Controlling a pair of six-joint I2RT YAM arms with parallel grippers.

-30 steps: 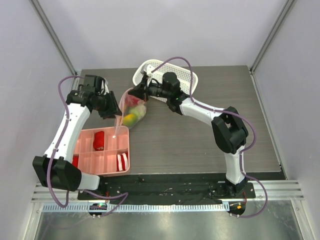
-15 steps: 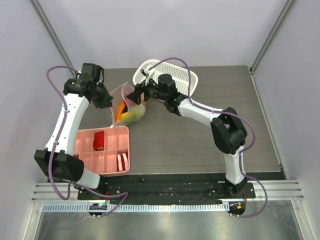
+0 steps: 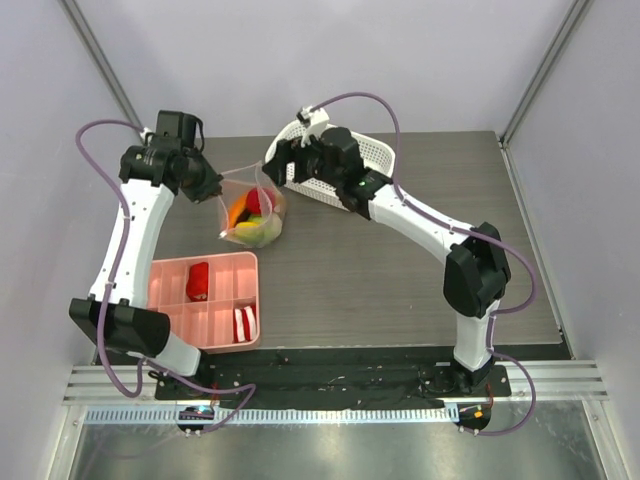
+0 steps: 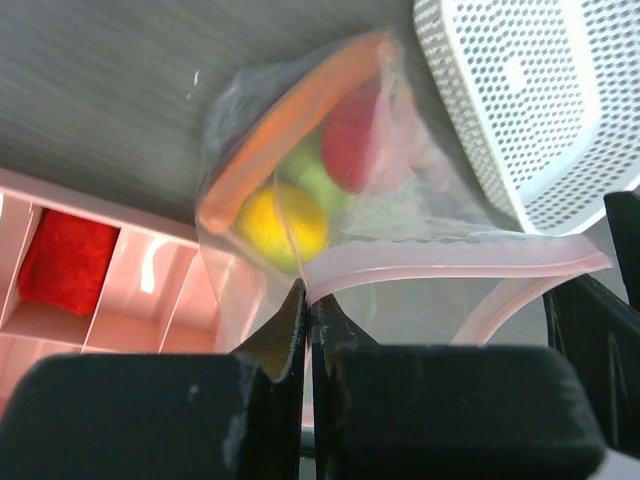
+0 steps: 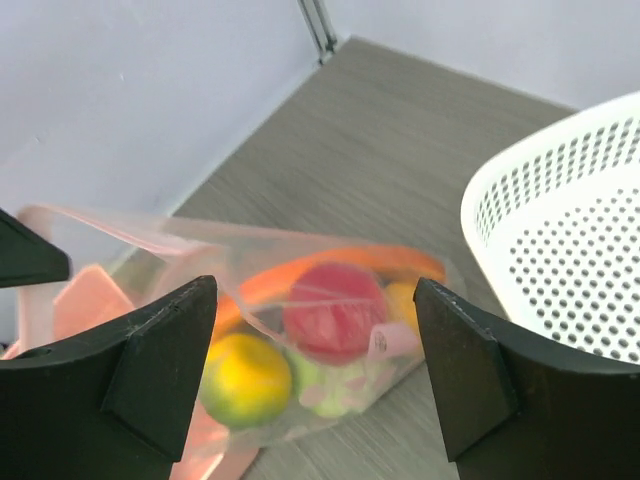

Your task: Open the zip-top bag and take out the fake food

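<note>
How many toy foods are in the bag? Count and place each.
5, right wrist view: orange wedge on top, red fruit centre, yellow fruit left, second yellow piece right, green ball lowest; others may hide.

A white mesh basket (image 3: 372, 158) sits at an angle on the dark wood-grain table (image 3: 400, 290), just to the right of the right gripper (image 3: 272, 170). Toward the table's near edge from the left gripper (image 3: 215, 193), apart from it, a pink compartment tray (image 3: 215, 335) holds a red piece (image 3: 198, 280) and a red-and-white striped piece (image 3: 244, 322) in separate compartments. Pale walls (image 3: 350, 60) enclose the table.
</note>
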